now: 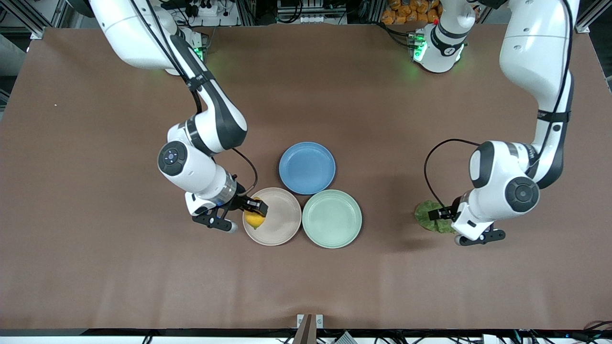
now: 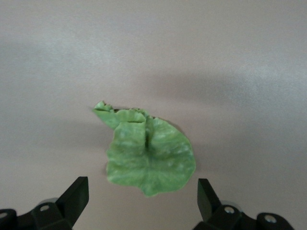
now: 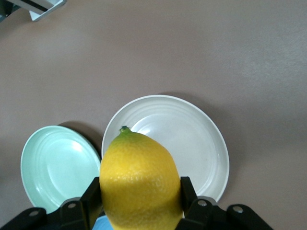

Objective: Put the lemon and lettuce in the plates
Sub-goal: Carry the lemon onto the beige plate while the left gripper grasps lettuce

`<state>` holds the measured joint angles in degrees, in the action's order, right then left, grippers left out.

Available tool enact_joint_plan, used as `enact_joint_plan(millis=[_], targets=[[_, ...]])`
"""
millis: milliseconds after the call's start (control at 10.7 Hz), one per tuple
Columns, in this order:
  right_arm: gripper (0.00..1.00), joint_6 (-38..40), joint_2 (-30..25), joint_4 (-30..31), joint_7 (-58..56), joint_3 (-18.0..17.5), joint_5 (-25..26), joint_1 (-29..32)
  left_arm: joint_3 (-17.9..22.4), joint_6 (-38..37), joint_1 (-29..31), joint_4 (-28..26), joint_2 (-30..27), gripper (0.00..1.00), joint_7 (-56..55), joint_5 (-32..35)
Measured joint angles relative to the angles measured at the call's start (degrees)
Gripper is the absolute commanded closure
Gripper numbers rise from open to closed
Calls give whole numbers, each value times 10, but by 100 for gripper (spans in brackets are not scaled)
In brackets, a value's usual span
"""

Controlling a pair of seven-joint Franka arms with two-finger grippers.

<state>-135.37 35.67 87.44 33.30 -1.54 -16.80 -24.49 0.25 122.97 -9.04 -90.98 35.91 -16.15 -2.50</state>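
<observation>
My right gripper (image 1: 254, 210) is shut on the yellow lemon (image 1: 254, 219), holding it over the edge of the beige-pink plate (image 1: 279, 224). In the right wrist view the lemon (image 3: 140, 179) sits between the black fingers, above the pale plate (image 3: 192, 139), with the mint green plate (image 3: 55, 165) beside it. The mint green plate (image 1: 332, 218) touches the beige-pink one. The green wrinkly lettuce (image 1: 429, 215) lies flat on the table toward the left arm's end. My left gripper (image 1: 442, 213) hangs open just above it; its fingers (image 2: 76, 196) stand wide apart beside the leaf (image 2: 148, 153).
A blue plate (image 1: 307, 167) sits farther from the front camera than the two pale plates, touching both. The brown table (image 1: 306, 277) spreads wide all around the plates.
</observation>
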Motion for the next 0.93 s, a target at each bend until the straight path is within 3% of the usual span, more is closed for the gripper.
enact_joint_plan(millis=[748, 841, 935], targets=[[99, -35, 60, -1, 70, 2, -126, 0, -4, 54, -4, -9, 49, 0, -1, -19], [94, -42, 68, -1, 70, 2, -129, 0, -4, 66, -4, -16, 49, 0, -1, -19], [81, -47, 73, -2, 70, 2, -131, 0, -4, 77, -4, -23, 49, 0, -1, -19]])
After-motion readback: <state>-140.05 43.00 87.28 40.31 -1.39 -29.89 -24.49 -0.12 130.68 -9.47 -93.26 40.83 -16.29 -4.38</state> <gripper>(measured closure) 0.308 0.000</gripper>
